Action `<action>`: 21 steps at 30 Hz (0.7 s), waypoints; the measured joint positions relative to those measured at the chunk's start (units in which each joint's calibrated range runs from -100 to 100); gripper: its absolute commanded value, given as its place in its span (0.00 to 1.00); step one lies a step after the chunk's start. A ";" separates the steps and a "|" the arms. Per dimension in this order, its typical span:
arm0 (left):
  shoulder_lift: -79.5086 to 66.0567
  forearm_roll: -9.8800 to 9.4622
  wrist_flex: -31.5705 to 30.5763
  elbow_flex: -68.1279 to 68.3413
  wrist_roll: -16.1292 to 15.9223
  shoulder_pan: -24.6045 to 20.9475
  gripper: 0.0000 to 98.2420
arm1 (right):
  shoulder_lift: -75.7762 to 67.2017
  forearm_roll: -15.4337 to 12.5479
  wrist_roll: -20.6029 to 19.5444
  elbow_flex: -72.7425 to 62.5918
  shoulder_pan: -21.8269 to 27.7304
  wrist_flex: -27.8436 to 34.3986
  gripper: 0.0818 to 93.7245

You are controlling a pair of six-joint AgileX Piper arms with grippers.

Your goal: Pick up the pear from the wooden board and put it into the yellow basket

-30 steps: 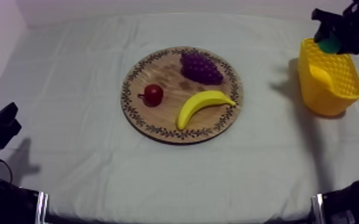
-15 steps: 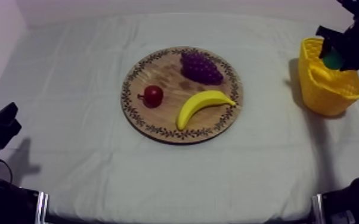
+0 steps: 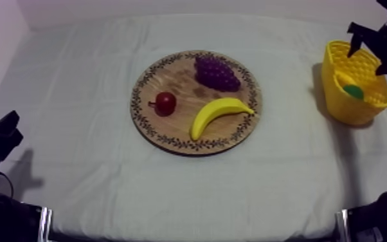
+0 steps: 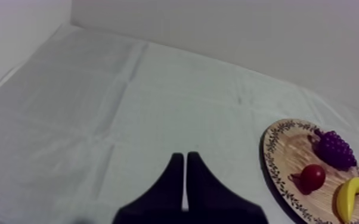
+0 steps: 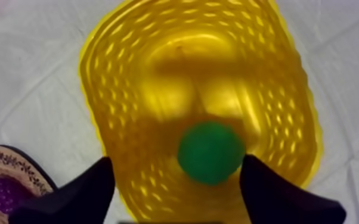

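The green pear [image 3: 353, 91] lies inside the yellow basket [image 3: 353, 108] at the table's far right. My right gripper [image 3: 371, 48] hovers above the basket, open and holding nothing. From the right wrist view, the pear [image 5: 210, 152] is down in the basket [image 5: 128, 77], between and below the spread fingers [image 5: 74, 196] of my right gripper [image 5: 176, 164], apart from them. At the table's near left my left gripper [image 3: 2, 134] rests; its fingers [image 4: 176, 179] lie together as a narrow wedge, so the left gripper [image 4: 185, 158] is shut on nothing.
The round wooden board [image 3: 180, 83] sits mid-table with a bunch of grapes [image 3: 216, 72], a small red fruit [image 3: 165, 102] and a banana [image 3: 216, 114] on it. Bare cloth lies between the board and the basket.
My right gripper carried the pear over the basket, then opened. The pear dropped from the fingers into the basket. The left arm has stayed still.
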 measured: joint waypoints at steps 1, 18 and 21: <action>0.00 0.00 0.00 0.00 0.00 0.00 0.00 | -1.13 0.00 0.16 0.17 0.00 0.35 0.62; 0.00 0.00 0.00 0.00 0.00 0.00 0.00 | -30.80 0.36 2.76 5.51 -0.63 6.87 0.34; 0.00 0.00 0.00 0.00 0.00 0.00 0.00 | -37.54 1.62 1.93 8.36 -2.54 4.32 0.27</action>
